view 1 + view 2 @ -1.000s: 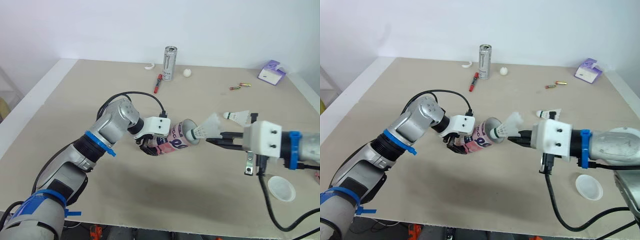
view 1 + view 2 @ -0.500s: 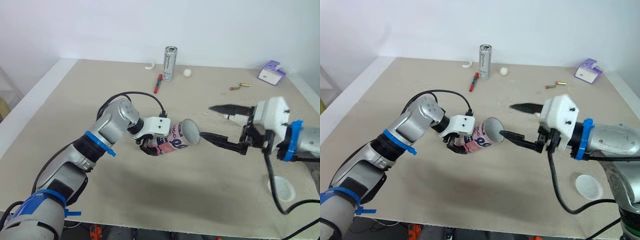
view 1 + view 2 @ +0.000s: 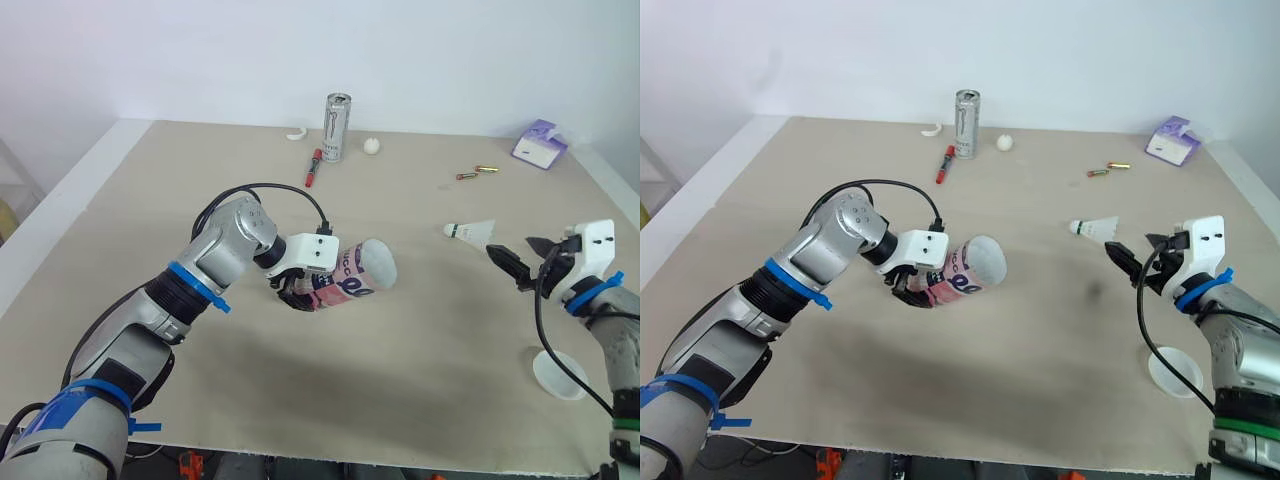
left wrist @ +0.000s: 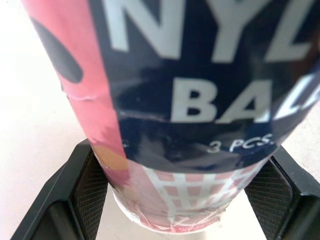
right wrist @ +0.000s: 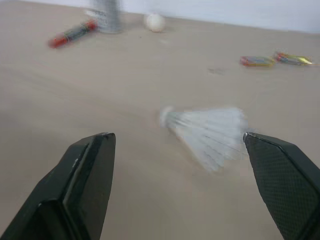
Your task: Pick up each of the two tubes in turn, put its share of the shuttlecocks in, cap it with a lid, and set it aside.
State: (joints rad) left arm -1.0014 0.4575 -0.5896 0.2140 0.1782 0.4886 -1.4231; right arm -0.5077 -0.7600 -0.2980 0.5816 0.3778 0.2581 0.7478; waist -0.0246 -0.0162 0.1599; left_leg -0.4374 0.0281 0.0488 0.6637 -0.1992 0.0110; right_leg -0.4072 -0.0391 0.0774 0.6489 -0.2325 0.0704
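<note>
Tube point(image 3: 358, 271) pink/navy, horiz in L hand point(image 3: 298, 292), mouth open.

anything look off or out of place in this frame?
Nothing is damaged or spilled. One shuttlecock lies loose on its side on the table, just ahead of the open right gripper. The left gripper holds the tube nearly on its side, uncapped. A lid lies near the table's front edge.

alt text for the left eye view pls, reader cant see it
The left pincer grips a pink and black tube sideways over a beige table, its mouth toward the right pincer, which is open near a white shuttlecock lying on the table. A white lid lies near the front edge; a can stands at the back.
</note>
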